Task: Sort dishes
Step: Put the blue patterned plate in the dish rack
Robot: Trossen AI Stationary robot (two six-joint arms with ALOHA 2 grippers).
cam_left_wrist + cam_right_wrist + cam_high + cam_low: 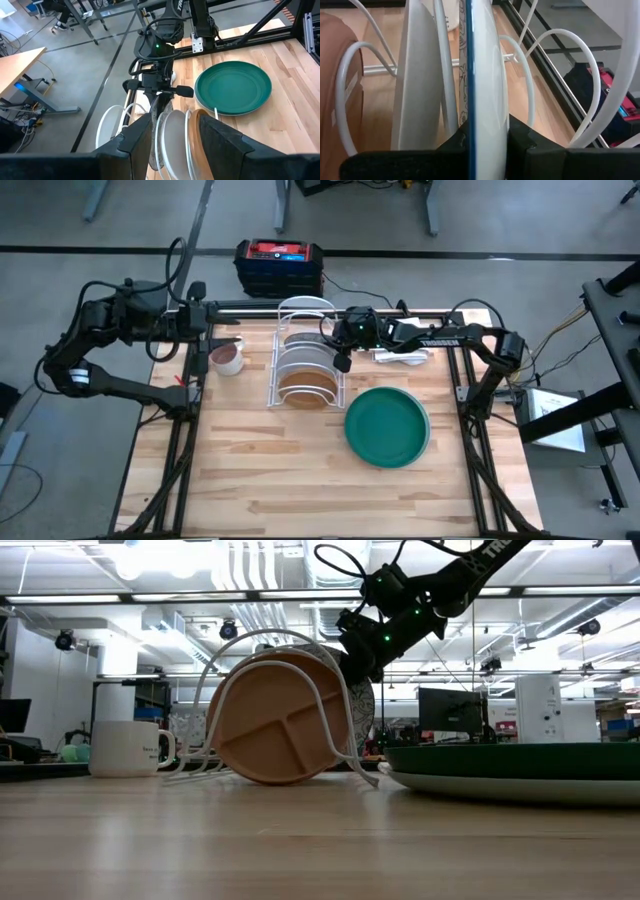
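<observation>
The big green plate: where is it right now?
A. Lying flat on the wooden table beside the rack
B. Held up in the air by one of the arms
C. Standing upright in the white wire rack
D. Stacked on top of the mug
A. The green plate lies flat on the table next to the wire rack, with no gripper touching it.

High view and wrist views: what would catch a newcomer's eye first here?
The right claw reaches over the white wire dish rack at the table's middle, clamped on the rim of the grey-speckled plate standing upright in a slot. Beside it stand a white plate and a tan-brown plate. The large dark green plate lies flat to the rack's right, while the left claw waits, open, at the table's left edge.
</observation>
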